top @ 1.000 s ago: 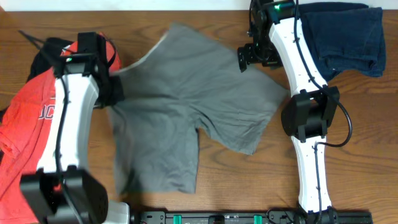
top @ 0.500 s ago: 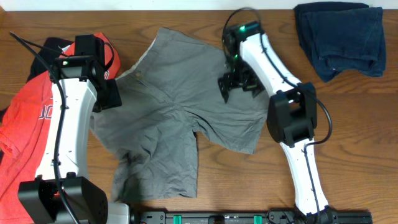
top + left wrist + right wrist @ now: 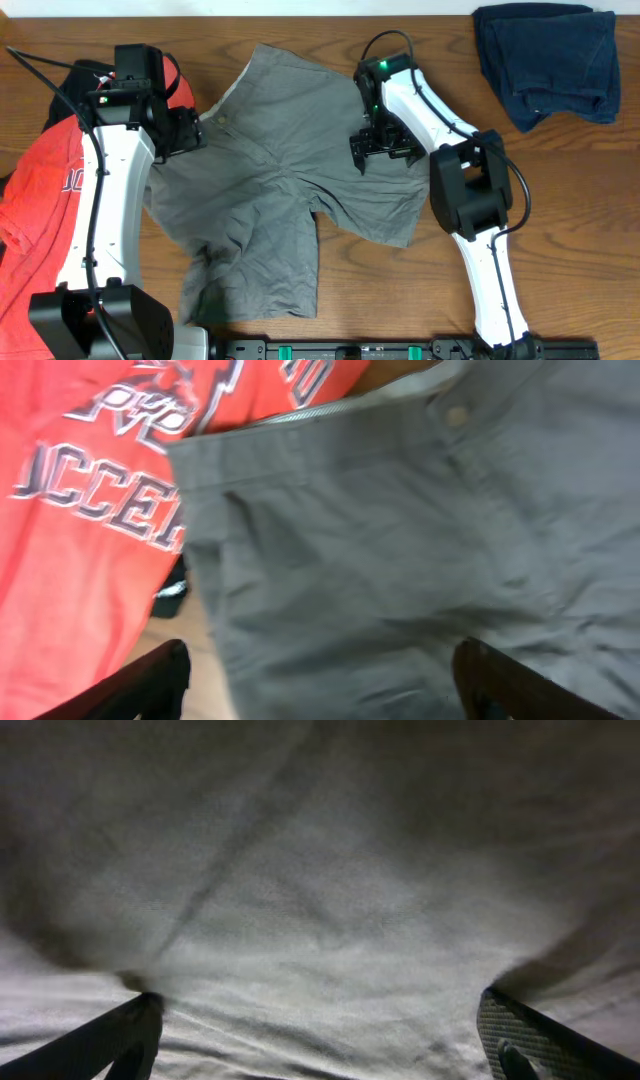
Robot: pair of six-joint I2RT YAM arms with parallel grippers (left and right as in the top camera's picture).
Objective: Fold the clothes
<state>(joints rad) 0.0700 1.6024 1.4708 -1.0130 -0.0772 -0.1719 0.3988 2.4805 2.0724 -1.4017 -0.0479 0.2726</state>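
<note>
Two hands now sit over the shorts point(image 3: 280, 190), which lie flat and wrinkled in the middle of the tabletop point(image 3: 570, 220) with the waistband to the upper left and both legs running down and to the right.

A second ago the right arm was reaching toward the far edge, its hand at the upper rim of the right leg. Since then it has swung inward, and the right hand point(image 3: 385, 150) has come down on the middle of that leg. The cloth has shifted too: the right leg no longer spreads as far out, and the waistband corner has drawn in toward the left arm. In the last half second little has moved. The right hand dropped slightly and the left hand point(image 3: 190, 135) edged up along the waistband.

The left hand is wide open and holds nothing. Its wrist view shows the waistband point(image 3: 260, 455) and button point(image 3: 457, 415) below it, with the red T-shirt point(image 3: 40, 200) just beside. The right hand is also spread wide with nothing pinched. Its fingers point(image 3: 110, 1040) rest on the grey cloth.

This looks like the middle of spreading, not the start of a fold. No fold has been made yet, and both hands still need a grip. A navy garment point(image 3: 545, 55) lies well apart at the upper right.
</note>
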